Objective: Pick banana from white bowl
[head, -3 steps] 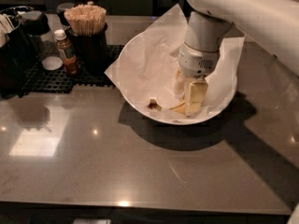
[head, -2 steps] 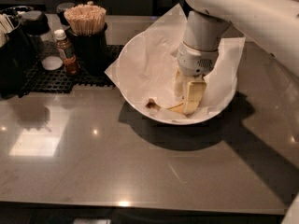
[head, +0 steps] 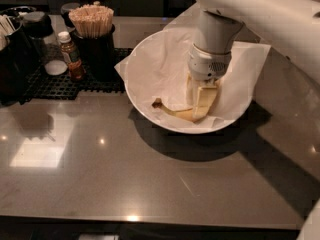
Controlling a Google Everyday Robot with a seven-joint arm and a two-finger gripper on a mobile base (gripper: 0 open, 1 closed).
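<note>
One hand [head: 201, 103] down in white bowl [head: 134, 96] at banana [head: 176, 112], grip unclear; glossy grey counter [head: 100, 174], dim room.

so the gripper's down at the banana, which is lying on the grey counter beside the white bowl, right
Not quite. The banana lies inside the white bowl, on its paper lining, not on the grey counter. The rest holds: the gripper is down at the banana, reaching into the bowl from above. The camera view shows this.
</note>
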